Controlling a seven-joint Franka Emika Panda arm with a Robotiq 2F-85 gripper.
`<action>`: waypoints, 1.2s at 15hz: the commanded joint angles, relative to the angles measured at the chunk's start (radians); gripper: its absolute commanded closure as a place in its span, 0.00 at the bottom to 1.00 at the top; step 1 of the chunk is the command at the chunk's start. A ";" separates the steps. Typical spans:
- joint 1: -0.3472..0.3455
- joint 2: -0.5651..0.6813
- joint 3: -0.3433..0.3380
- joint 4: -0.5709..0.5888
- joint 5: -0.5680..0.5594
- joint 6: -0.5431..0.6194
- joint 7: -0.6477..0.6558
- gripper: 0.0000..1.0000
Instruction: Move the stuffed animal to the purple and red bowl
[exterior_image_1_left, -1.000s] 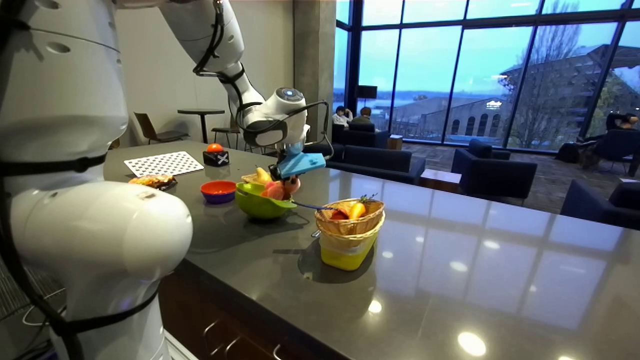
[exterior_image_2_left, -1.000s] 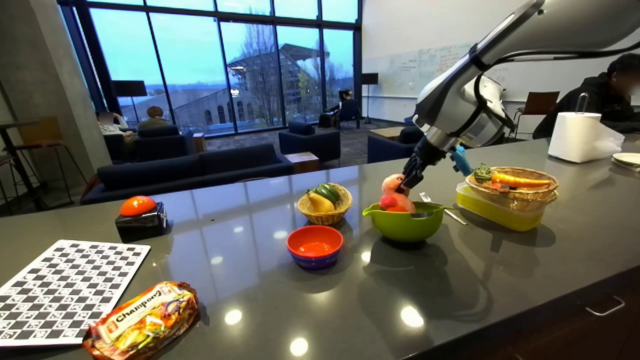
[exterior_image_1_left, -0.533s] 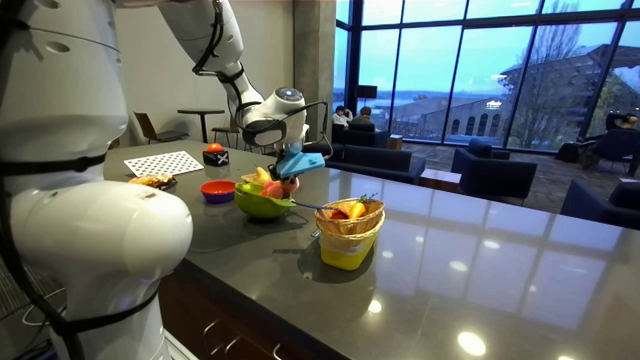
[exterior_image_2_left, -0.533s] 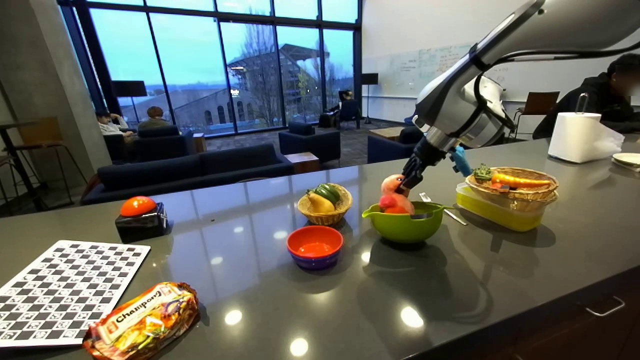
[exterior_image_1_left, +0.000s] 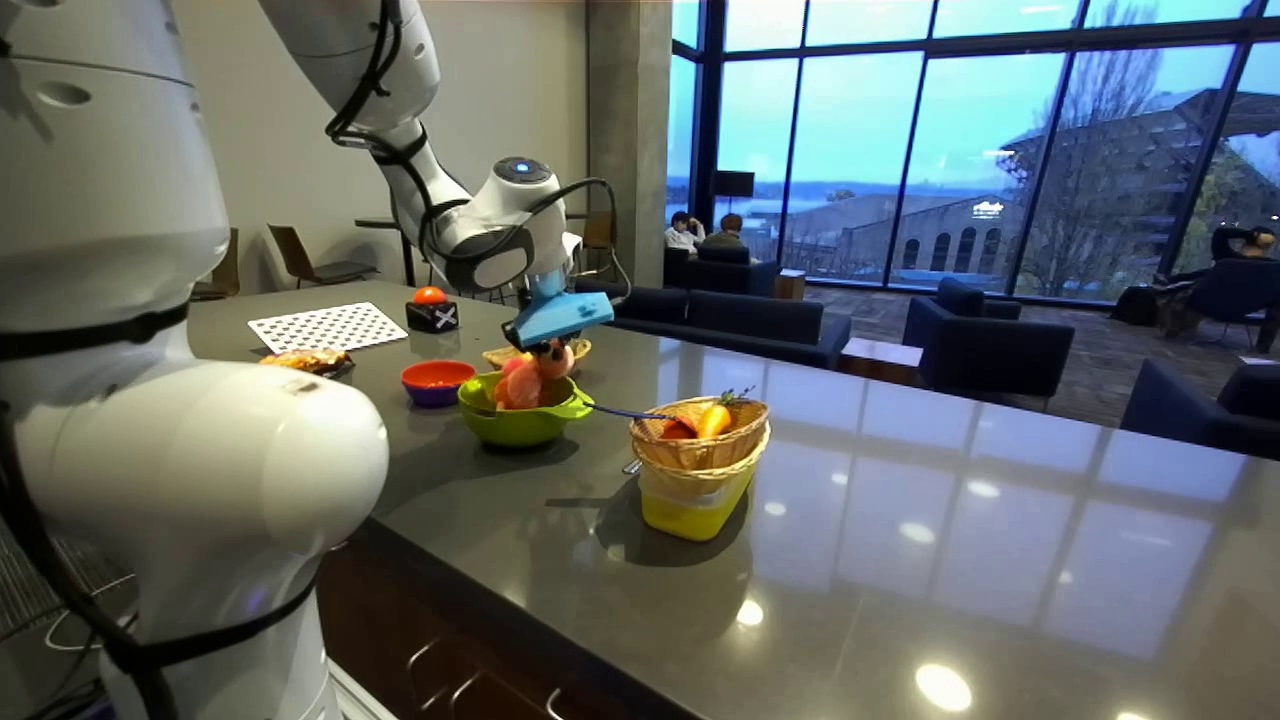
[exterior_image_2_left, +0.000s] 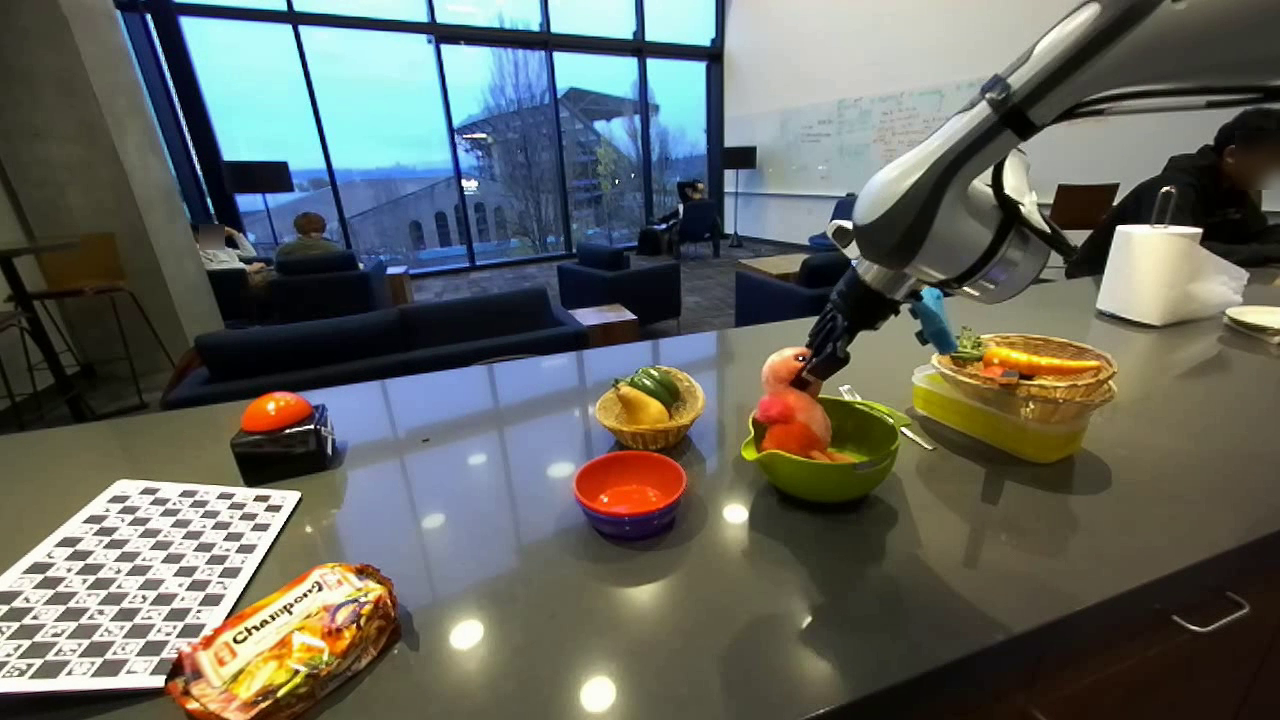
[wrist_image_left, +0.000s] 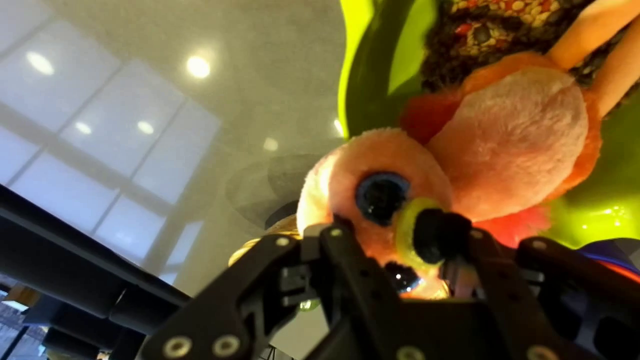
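In an exterior view, your claw (exterior_image_2_left: 818, 368) pinched the stuffed animal (exterior_image_2_left: 794, 418) by its head, lower body inside the green bowl (exterior_image_2_left: 830, 485); purple and red bowl (exterior_image_2_left: 630, 505) sat inward from the tabletop (exterior_image_2_left: 710, 620) edges. Wrist view: grasp looked done; transfer, release remained.

The green bowl (exterior_image_2_left: 830, 480) looks like smooth, glossy plastic. Partly inside it, the stuffed animal (exterior_image_2_left: 797, 415) is soft-looking, short-pile plush with glossy, glass-like eyes (wrist_image_left: 382, 199). Above the green bowl, the jaws look hard and mostly matt, set with shiny metal screws (wrist_image_left: 177, 346). Near the green bowl, the purple and red bowl (exterior_image_2_left: 630, 524) is shiny plastic by its look, the small basket (exterior_image_2_left: 648, 437) rough woven wicker, and the utensil (exterior_image_2_left: 918, 438) bright metal. Beneath the green bowl spreads the table (exterior_image_2_left: 700, 600), smooth and polished to a mirror-like sheen.
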 joint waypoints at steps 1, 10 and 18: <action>-0.010 -0.088 0.031 -0.112 -0.142 0.036 0.176 0.87; -0.156 -0.235 0.158 -0.201 -0.539 0.022 0.559 0.87; -0.136 -0.303 0.147 -0.176 -0.792 -0.052 0.763 0.87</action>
